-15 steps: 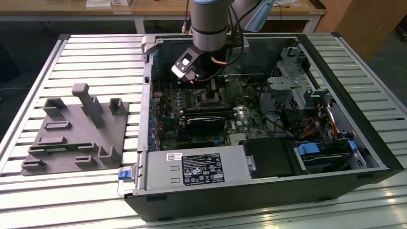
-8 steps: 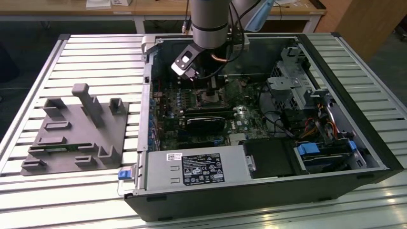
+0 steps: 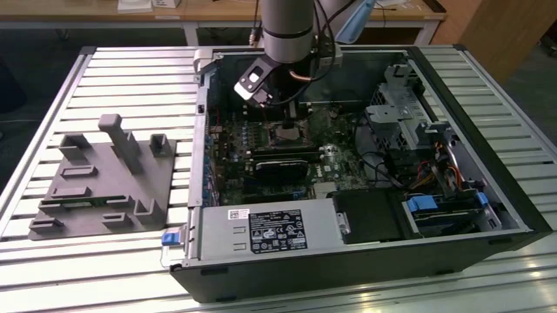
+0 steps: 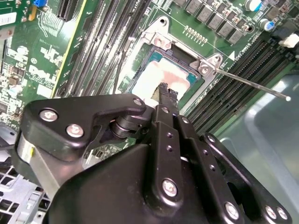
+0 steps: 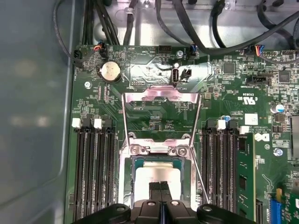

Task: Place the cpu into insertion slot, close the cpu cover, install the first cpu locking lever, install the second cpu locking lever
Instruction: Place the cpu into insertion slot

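Nearest the wrist cameras, the gripper [image 5: 161,186] has its two black fingers pressed together with nothing between them. The tips point down at the middle of the chip [image 5: 148,173]; whether they touch it cannot be told.

Just under those tips, the chip lies flat in its socket, with its dull metal top facing up out of the case. By my reading the placing step is done or just finishing.

The chip is square, so it has no long axis, and its edges line up with the socket's metal surround.

Beyond it, the cover [image 5: 159,95], a thin metal frame with an open centre, is swung back on its hinge at the socket's far edge. Its length runs away from the gripper, and green circuit board [image 5: 219,93] shows through it. Closing it is not yet done, and would call for a push on the frame's far bar to fold it over the chip.

A thin wire lever [image 4: 247,84] sticks out free from one socket corner.

Farthest off, the exterior view shows the arm reaching down into an open computer case [image 3: 487,215] lying on a slatted table [image 3: 113,85].
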Robot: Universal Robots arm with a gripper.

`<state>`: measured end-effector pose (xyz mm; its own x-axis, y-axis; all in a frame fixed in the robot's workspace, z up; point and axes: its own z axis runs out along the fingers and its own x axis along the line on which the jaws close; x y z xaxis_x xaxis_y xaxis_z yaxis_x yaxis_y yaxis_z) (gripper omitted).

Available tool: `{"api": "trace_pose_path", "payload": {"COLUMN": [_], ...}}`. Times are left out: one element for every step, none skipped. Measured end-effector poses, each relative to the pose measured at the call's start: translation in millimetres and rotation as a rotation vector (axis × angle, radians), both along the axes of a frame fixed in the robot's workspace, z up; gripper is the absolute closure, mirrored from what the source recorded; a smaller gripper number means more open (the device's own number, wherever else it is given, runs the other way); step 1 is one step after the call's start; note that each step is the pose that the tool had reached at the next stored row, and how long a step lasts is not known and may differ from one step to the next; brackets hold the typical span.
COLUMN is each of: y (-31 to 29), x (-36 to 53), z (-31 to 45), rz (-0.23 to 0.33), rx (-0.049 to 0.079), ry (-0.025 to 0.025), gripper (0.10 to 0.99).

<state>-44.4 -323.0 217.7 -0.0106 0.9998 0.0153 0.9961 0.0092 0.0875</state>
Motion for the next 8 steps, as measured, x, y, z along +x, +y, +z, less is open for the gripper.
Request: {"api": "trace_pose_path", "payload": {"y": [0.0, 0.0, 0.0, 0.0, 0.0, 0.0, 0.0, 0.0], "x": [0.0, 0.0, 0.0, 0.0, 0.0, 0.0, 0.0, 0.0], "z": [1.3, 2.8, 4.3, 5.9, 7.5, 9.0, 10.6, 12.0], "rz": [0.0, 0.0, 0.0, 0.0, 0.0, 0.0, 0.0, 0.0], "rx": [0.0, 0.0, 0.0, 0.0, 0.0, 0.0, 0.0, 0.0], "ry": [0.0, 0.0001, 0.0, 0.0, 0.0, 0.0, 0.0, 0.0], "gripper": [0.98, 0.98, 0.98, 0.98, 0.98, 0.98, 0.98, 0.98]}}
